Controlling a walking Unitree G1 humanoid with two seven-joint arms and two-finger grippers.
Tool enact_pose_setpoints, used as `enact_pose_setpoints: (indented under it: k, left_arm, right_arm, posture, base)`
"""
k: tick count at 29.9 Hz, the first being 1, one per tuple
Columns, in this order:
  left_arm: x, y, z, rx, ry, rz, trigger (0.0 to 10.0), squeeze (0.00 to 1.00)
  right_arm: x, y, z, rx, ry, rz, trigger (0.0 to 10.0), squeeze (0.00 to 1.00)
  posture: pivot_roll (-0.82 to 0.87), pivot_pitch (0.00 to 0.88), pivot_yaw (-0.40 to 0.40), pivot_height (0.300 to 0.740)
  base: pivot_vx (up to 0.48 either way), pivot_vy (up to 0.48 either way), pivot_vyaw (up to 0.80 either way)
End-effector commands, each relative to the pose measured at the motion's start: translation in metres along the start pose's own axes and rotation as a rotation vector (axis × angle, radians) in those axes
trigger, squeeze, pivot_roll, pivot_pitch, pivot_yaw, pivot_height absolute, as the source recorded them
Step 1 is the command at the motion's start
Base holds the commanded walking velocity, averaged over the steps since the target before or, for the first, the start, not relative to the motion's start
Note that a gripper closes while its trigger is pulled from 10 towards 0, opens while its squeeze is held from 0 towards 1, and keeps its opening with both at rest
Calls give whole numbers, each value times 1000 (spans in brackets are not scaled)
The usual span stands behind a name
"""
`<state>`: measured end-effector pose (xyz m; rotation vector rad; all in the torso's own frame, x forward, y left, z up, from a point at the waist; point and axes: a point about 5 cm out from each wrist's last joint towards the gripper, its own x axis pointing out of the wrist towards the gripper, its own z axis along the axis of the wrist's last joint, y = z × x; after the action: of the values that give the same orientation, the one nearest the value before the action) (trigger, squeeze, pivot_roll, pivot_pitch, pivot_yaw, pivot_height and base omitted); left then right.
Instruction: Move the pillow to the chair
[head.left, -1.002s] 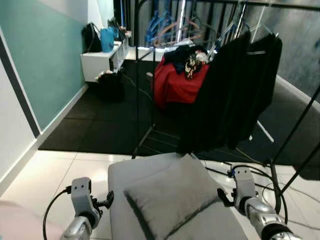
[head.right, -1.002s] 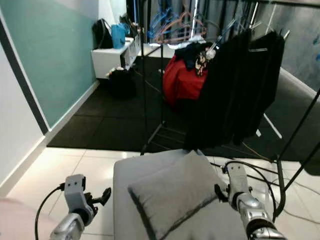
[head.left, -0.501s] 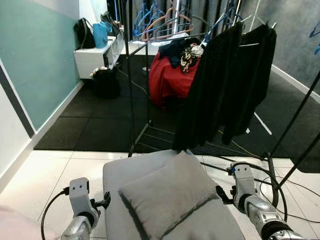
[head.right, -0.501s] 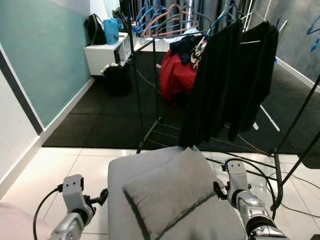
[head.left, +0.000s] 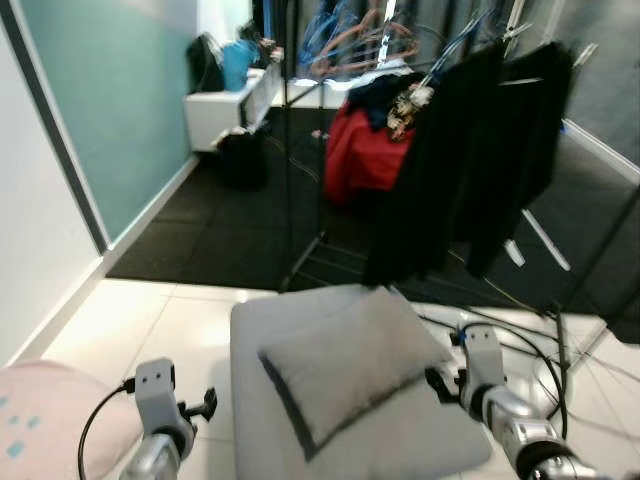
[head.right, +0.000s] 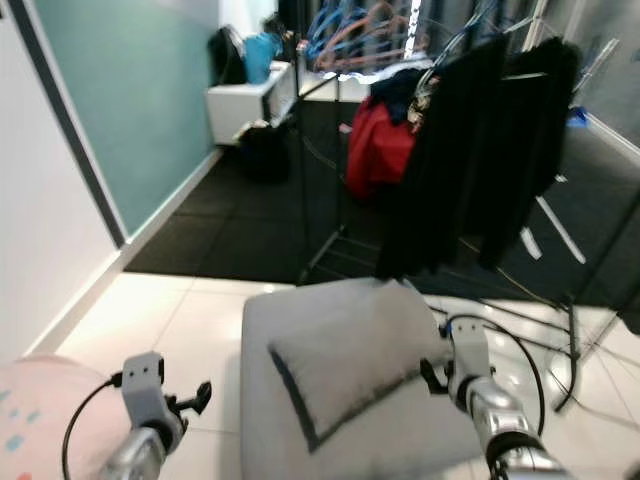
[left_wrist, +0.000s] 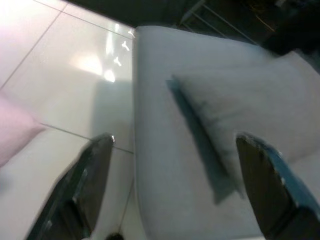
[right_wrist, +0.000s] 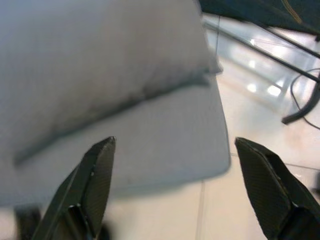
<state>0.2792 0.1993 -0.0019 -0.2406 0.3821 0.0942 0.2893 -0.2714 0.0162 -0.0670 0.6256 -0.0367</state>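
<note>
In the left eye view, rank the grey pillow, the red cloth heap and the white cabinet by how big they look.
1. Grey pillow, largest, though it lies nearest the camera.
2. Red cloth heap.
3. White cabinet, about alike with the heap; farther away, so unsure.

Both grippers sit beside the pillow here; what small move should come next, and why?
Probably close both arms inward onto the pillow. It lies untouched on the grey seat, with the left gripper and right gripper open on either side of it.
</note>
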Motion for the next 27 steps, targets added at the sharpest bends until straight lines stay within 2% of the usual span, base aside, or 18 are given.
enact_pose_setpoints:
  k: [1, 8, 14, 20, 27]
  left_arm:
    - [-10, 14, -20, 5, 79, 48, 10000, 0]
    - [-10, 12, -22, 15, 91, 33, 10000, 0]
    - [-10, 9, -23, 40, 98, 34, 10000, 0]
    - [-8, 8, -20, 16, 87, 46, 10000, 0]
    - [-6, 9, -16, 26, 77, 31, 10000, 0]
  right_arm:
    - [4, 14, 7, 1, -24, 41, 10000, 0]
    - [5, 15, 7, -3, -24, 46, 10000, 0]
    - [5, 17, 8, -7, -27, 53, 10000, 0]
    - [5, 19, 9, 6, -32, 72, 10000, 0]
    - [7, 25, 13, 3, -33, 89, 10000, 0]
  posture:
    - [-232, 0, -30, 740]
    - [-227, 0, -30, 740]
    - [-227, 0, -28, 740]
    - [-228, 0, -28, 740]
    - [-225, 0, -10, 740]
  base:
    - [0, 0, 0]
    - [0, 0, 0]
    - [0, -401, 0]
    - [0, 0, 0]
    - [0, 0, 0]
